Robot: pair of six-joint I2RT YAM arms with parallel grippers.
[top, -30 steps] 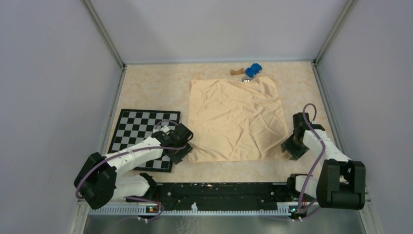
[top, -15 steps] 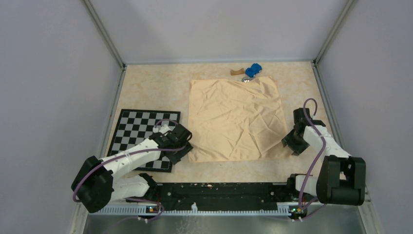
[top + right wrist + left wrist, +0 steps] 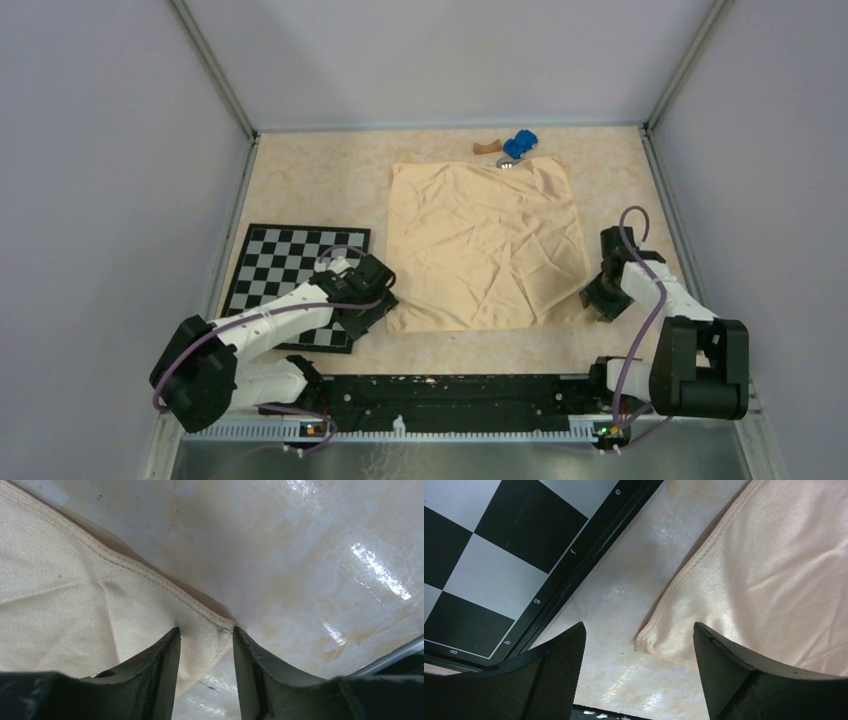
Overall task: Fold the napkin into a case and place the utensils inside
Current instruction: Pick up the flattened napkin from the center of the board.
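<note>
From above, the napkin lies flat on the bench, not folded yet. The utensils wait at its far edge.

Left wrist: the left gripper is spread wide around one near corner.

Right wrist: the right gripper is partly spread over the other near corner, pinching nothing.

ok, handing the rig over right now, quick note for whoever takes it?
Left gripper: open, fingers either side of the napkin's near left corner, not gripping.
Right gripper: open, fingers straddling the near right corner.
Napkin: spread flat, unfolded, mid-table.
Utensils: only a silver glint at the napkin's far edge, by the blue toy car.
Done: nothing folded.
To do: grip corners, fold, tuck utensils in.
</note>
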